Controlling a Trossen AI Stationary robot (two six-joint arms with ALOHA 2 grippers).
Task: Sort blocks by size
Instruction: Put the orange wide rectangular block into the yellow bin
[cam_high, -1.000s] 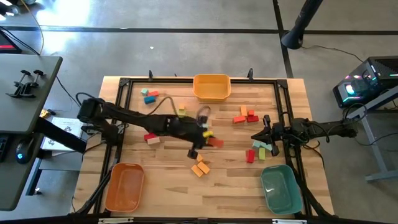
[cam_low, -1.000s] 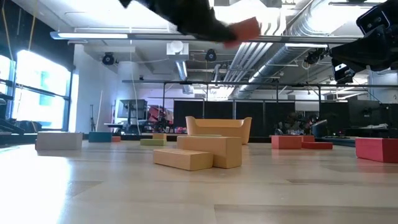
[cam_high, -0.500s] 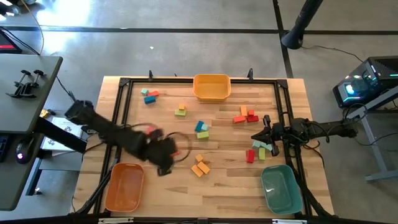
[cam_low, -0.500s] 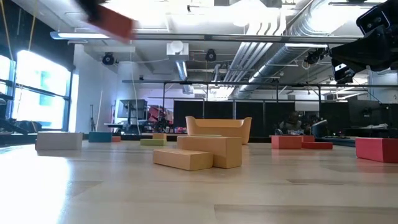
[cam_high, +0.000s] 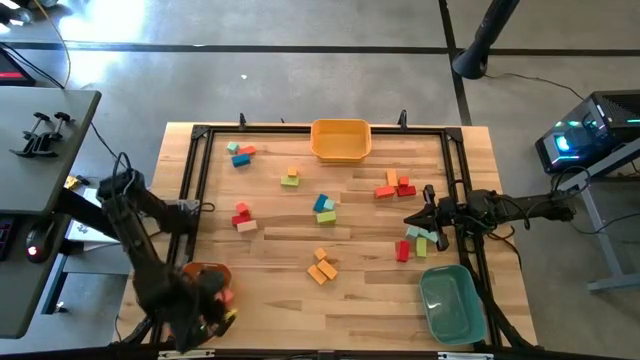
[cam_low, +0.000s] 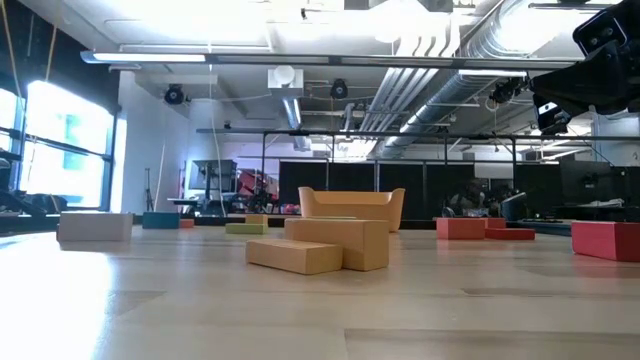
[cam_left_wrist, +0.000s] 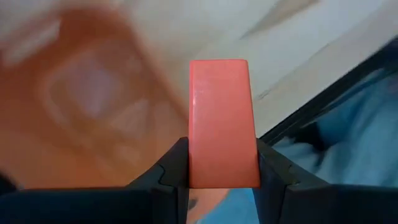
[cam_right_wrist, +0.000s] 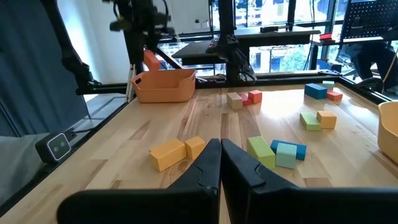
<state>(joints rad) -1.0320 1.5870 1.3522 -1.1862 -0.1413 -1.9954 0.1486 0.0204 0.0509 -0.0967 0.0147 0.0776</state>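
no legible text, labels, brands, numbers or signs anywhere

The high view looks straight down on the whole worktop, while the low view sits at its surface, facing level into the room. The left wrist view looks down, the right one forward, and the right one shares the orange bin with the high view.

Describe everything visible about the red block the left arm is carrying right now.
The red block is a plain, matte, salmon-red bar with rounded corners, wood by its look. The left gripper clamps its lower end between the jaws, long side pointing outward. It hangs above the orange bin at the table's front-left corner, touching only the jaws.
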